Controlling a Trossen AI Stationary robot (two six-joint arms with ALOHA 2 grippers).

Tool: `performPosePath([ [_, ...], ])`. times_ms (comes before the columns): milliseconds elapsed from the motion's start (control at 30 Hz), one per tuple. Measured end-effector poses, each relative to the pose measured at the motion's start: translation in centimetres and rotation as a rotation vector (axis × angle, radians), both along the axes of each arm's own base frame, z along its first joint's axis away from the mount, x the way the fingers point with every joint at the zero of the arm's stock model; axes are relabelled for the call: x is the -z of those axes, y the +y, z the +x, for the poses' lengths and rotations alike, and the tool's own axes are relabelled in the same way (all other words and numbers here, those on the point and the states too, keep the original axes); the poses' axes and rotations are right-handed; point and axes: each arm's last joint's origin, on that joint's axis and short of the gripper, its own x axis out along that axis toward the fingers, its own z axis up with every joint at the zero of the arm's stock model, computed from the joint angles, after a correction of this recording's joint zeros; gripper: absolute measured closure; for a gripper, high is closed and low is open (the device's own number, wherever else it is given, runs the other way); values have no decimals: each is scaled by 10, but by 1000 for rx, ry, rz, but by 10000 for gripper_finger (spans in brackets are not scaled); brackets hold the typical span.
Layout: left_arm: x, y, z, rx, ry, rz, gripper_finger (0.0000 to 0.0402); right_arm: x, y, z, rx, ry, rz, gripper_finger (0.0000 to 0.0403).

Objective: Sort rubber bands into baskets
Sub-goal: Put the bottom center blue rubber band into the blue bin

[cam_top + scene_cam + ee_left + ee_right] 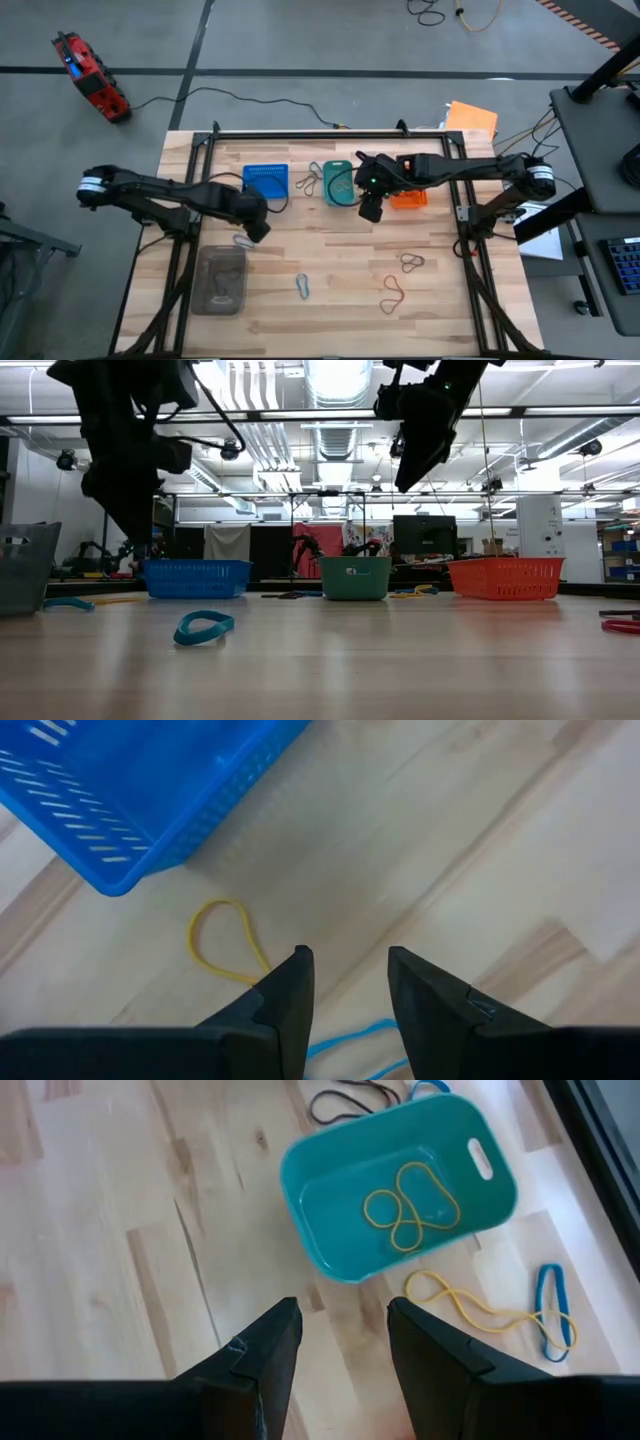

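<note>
Wooden table (350, 300) holds loose rubber bands (394, 292); I see yellow ones inside teal basket (330, 1230). Left gripper (345, 995) and right gripper (340, 1345) both spread, empty.

Dark arms (180, 195), white elbow bands

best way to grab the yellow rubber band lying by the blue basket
Come straight down with the left tool, fingers either side of one strand at the yellow rubber band's wide rounded end. It lies flat on the table, an open loop apart from the blue basket.
</note>
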Motion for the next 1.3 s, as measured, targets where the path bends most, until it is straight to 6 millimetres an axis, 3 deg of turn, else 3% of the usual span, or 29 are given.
performPosePath([
  [467, 24, 0, 11, -1, 133, 4, 287, 0, 0, 0, -4, 0, -3, 259],
  [967, 26, 0, 8, 25, 185, 9, 287, 1, 0, 1, -5, -7, -5, 260],
  [1300, 26, 0, 3, 48, 240, 13, 287, 13, 0, -2, -5, 16, -1, 254],
])
